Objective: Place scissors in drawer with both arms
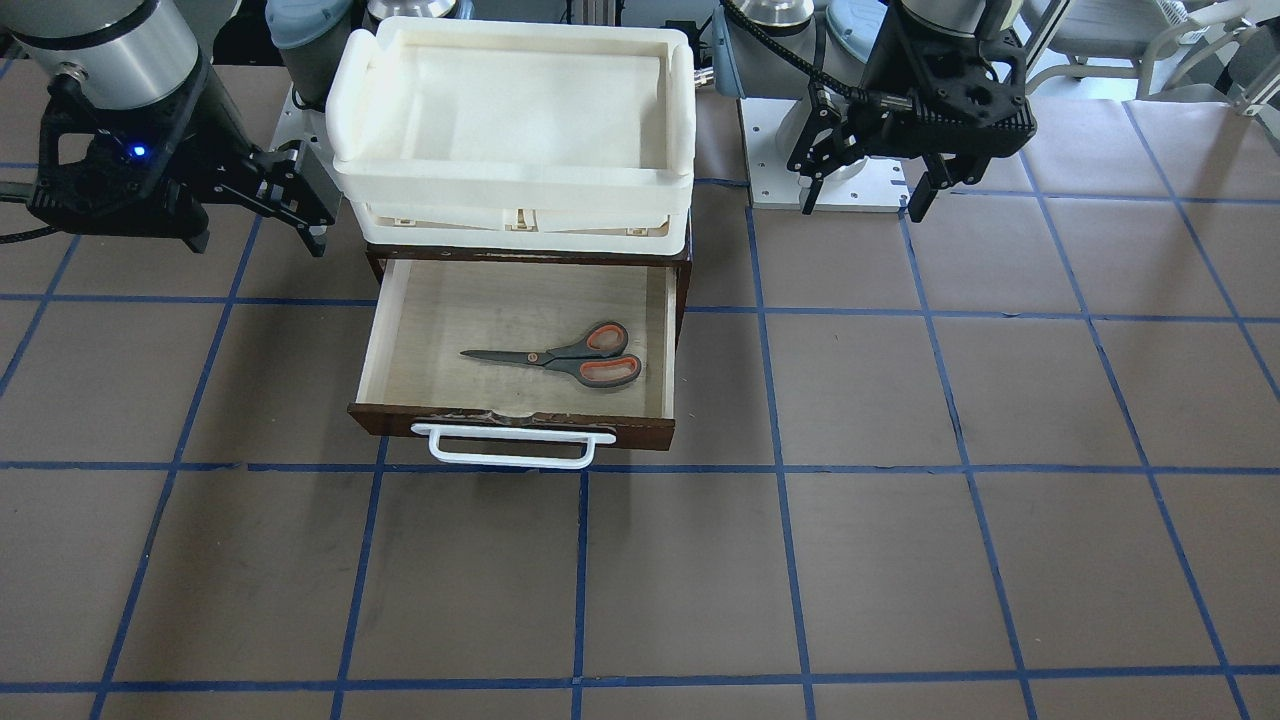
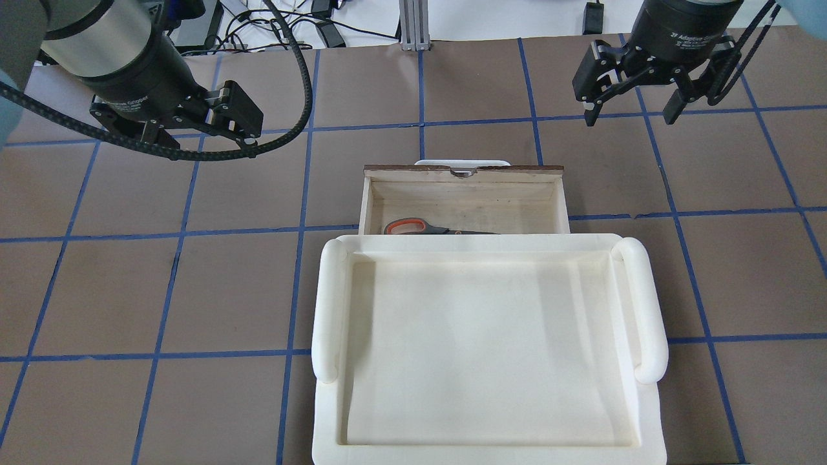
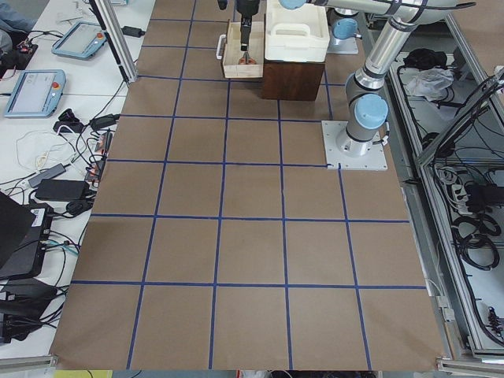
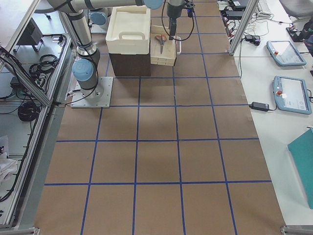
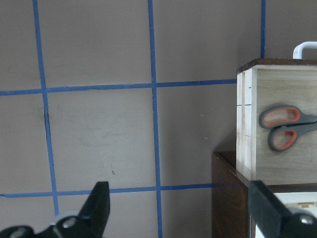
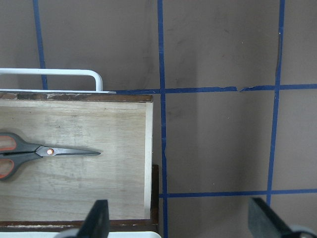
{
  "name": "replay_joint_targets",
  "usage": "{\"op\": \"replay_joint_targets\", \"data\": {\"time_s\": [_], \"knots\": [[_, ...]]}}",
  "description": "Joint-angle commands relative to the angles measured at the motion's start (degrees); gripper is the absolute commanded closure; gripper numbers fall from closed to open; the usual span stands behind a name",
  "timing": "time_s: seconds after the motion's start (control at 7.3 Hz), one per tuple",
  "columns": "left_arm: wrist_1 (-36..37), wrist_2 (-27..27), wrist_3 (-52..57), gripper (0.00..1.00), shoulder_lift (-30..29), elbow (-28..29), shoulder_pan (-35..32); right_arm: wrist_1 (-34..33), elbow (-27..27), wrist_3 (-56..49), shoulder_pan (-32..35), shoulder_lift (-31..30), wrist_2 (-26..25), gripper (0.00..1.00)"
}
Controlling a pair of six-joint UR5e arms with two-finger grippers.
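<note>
— Both hang open and empty: left end effector (image 1: 865,205), right end effector (image 2: 630,117). Scissors (image 1: 565,356) lie flat inside the pulled-out drawer (image 1: 640,435).
— Shove it shut too hard and they'd probably slide and jam it.

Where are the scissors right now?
In the front-facing view the scissors lie flat inside the open drawer, handles near its right wall, just in front of the white bin.
</note>
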Motion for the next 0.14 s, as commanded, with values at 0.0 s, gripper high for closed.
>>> {"op": "replay_joint_targets", "data": {"time_s": [0.0], "knots": [[-0.22,-0.26,-0.16,0.0,-0.26,-0.23,-0.11,-0.07,0.06,0.0,0.01,0.04,0.07,0.0]]}}
